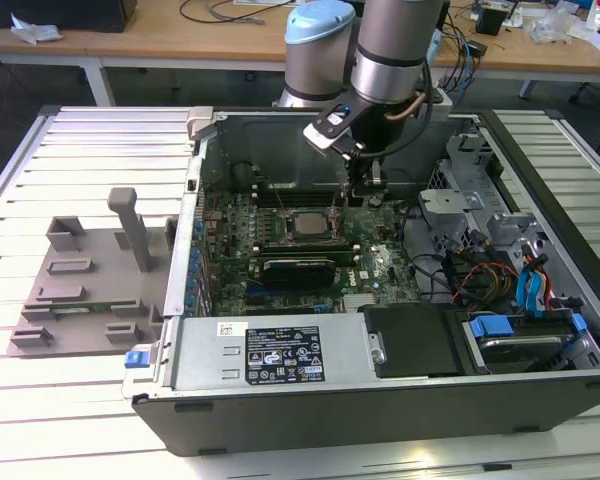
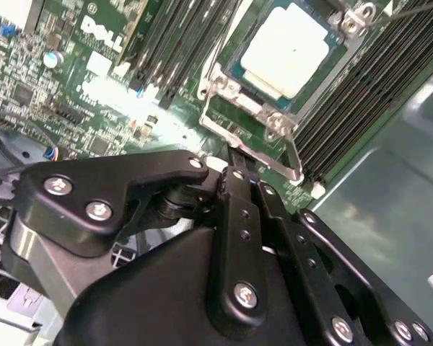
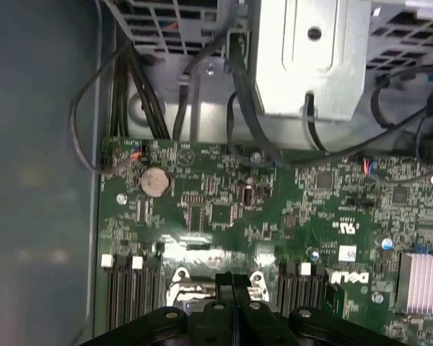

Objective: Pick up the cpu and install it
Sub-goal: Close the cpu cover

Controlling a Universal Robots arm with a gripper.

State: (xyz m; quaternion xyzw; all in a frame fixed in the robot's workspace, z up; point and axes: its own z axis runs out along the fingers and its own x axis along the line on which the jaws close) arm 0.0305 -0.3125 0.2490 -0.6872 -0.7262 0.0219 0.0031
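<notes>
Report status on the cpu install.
Hand shut, empty, low over the motherboard. cpu seated in the socket, clear of the hand. Nothing between them.

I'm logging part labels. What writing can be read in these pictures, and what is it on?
White label on the metal box: print too small to read.
Green board: a white logo and small markings, none clear enough to quote.
Chip: no writing readable on its top.
</notes>
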